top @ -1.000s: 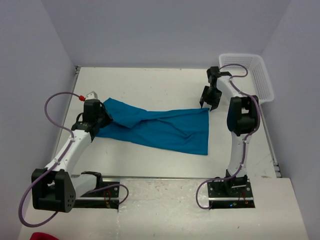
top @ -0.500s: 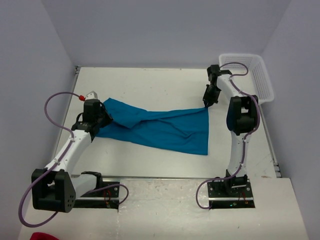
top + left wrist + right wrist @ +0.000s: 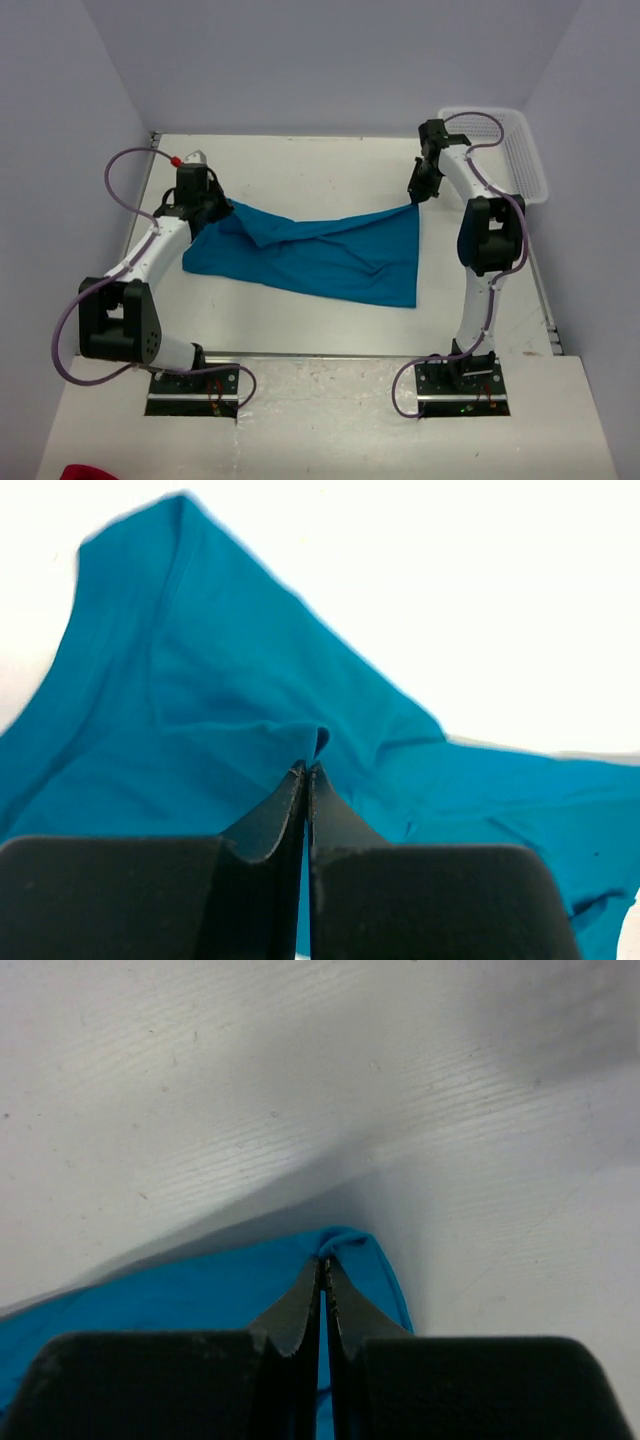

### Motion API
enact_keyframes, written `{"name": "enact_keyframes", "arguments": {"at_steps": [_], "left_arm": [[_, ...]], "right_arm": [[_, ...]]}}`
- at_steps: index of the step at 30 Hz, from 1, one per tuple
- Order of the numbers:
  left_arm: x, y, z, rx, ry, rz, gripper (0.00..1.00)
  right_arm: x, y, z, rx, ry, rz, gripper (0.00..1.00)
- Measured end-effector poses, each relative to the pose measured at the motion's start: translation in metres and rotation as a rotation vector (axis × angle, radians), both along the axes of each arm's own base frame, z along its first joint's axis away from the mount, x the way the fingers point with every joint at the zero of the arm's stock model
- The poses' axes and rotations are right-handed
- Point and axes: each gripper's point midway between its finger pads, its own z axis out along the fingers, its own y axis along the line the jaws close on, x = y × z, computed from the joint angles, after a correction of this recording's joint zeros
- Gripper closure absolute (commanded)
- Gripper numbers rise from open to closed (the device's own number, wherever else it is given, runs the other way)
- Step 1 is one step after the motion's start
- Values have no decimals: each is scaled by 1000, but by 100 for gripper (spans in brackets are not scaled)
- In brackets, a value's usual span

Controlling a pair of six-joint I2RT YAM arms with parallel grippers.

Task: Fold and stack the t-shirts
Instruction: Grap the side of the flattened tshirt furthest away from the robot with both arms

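Observation:
A teal-blue t-shirt (image 3: 320, 255) lies stretched across the white table between my two arms, wrinkled along its upper edge. At its far left corner my left gripper (image 3: 222, 205) is shut on a pinch of the cloth; in the left wrist view the fabric (image 3: 250, 690) bunches at the closed fingertips of the left gripper (image 3: 308, 768). My right gripper (image 3: 414, 200) is shut on the shirt's far right corner. In the right wrist view that corner (image 3: 345, 1245) folds over the tips of the right gripper (image 3: 325, 1262).
A white mesh basket (image 3: 520, 150) stands at the table's far right, just beyond the right arm. Grey walls close in the back and both sides. A bit of red cloth (image 3: 85, 472) shows at the bottom left, off the table.
The right gripper shut on the shirt's far right corner and lifted it. The left arm carried its corner toward the back, pulling the cloth tighter.

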Motion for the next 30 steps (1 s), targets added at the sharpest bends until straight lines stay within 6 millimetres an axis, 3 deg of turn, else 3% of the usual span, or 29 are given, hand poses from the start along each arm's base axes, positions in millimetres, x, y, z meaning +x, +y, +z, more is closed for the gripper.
{"name": "enact_keyframes", "arguments": {"at_steps": [7,16,27,30], "left_arm": [[57,-16,13,-14,-37,-89,100],[108,-31,36,-29,-92,-157,100],[143,-36,84,-5,-192,-207,100],[149,-37,87,1,-197,-213,100]], "right_arm": [[4,0,27,5,-65,18,100],[6,0,31,-1,-74,32,100],[14,-1,48,-7,-118,28,100],[16,-1,53,-6,-130,28,100]]}}
